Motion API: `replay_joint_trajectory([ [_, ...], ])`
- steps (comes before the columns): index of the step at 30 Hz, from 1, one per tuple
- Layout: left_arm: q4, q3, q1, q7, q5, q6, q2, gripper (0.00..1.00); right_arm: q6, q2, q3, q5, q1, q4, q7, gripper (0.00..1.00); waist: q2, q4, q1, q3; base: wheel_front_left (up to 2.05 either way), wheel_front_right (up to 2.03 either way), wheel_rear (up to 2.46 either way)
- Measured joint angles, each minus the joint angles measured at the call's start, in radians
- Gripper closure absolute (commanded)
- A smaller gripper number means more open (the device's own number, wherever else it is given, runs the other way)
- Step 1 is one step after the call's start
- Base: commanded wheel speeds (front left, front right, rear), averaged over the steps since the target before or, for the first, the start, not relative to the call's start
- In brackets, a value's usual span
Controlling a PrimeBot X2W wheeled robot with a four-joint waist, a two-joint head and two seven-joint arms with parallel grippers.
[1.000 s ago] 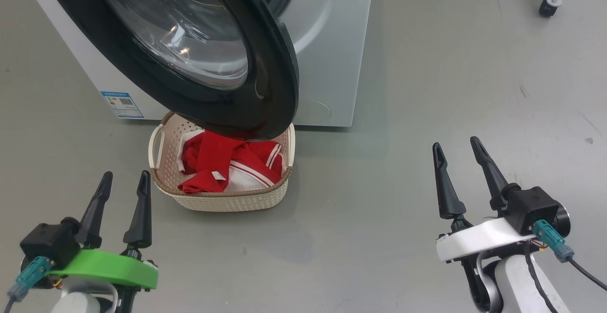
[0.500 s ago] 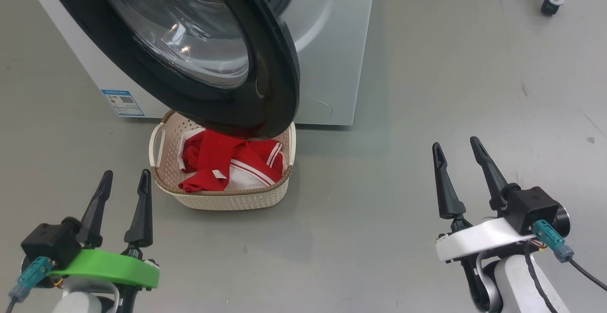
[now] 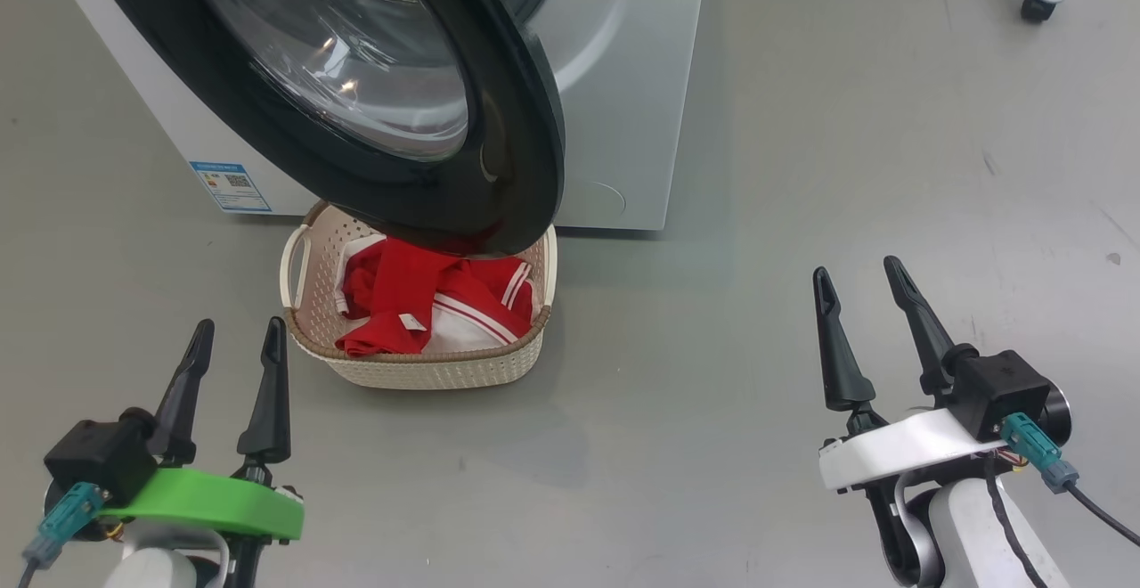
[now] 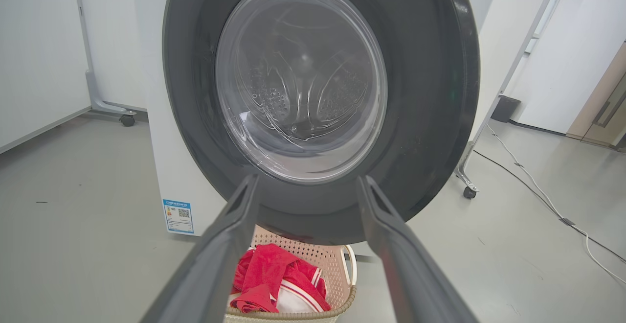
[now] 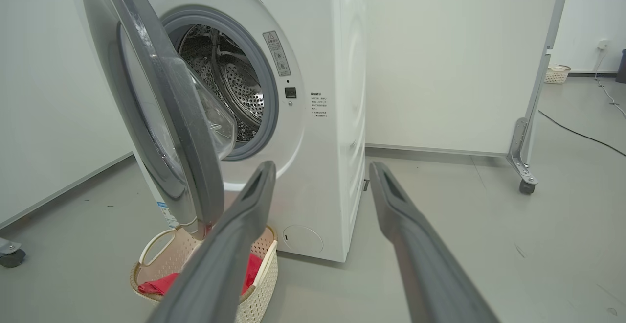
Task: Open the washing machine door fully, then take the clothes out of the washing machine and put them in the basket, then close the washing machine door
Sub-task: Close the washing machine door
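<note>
The washing machine door (image 3: 374,89) stands swung out, its black rim hanging over the back of the basket (image 3: 427,372). Red and white clothes (image 3: 427,303) lie in that cream basket on the floor before the white washing machine (image 3: 614,107). My left gripper (image 3: 234,345) is open at the lower left, short of the basket's near left corner. Far to the right, over bare floor, my right gripper (image 3: 859,281) is open and empty. The left wrist view faces the door (image 4: 313,98) with the clothes (image 4: 274,284) below it. In the right wrist view the drum (image 5: 230,83) looks bare and the basket (image 5: 205,274) sits under the door (image 5: 166,117).
Grey floor spreads between and to the right of my grippers. A castor wheel of a frame (image 3: 1035,7) stands at the far right. In the right wrist view a wheeled partition foot (image 5: 523,176) and a cable lie to the right of the machine.
The head view has shifted slightly, so the machine and basket sit a little higher in the picture. Both grippers stay open and in place.
</note>
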Motion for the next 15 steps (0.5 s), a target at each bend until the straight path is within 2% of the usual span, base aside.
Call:
replay_joint_trajectory([
  [5, -0.007, 0.0, 0.001, 0.0, 0.002, 0.0, -0.003, 0.0, 0.0, 0.002, -0.001, -0.002, 0.0, -0.007, 0.0, 0.0, 0.0, 0.002, 0.0, 0.012, 0.0, 0.0, 0.0],
  [6, -0.008, 0.001, 0.0, 0.0, 0.002, 0.0, -0.003, 0.0, 0.0, 0.002, -0.001, -0.003, 0.0, -0.008, 0.0, 0.82, 0.0, 0.003, 0.0, 0.017, 0.0, 0.0, 0.0],
  [7, -0.01, 0.0, 0.0, 0.0, 0.002, 0.0, -0.004, 0.0, 0.001, 0.002, 0.0, -0.003, 0.0, -0.008, 0.0, 1.0, 0.0, 0.004, 0.0, 0.022, 0.0, 0.0, 0.0],
  [15, -0.022, -0.021, -0.003, 0.0, 0.005, -0.001, -0.021, 0.0, 0.021, -0.005, 0.031, -0.048, -0.019, -0.039, 0.0, 1.0, 0.0, 0.027, 0.0, 0.065, 0.0, 0.0, 0.0],
])
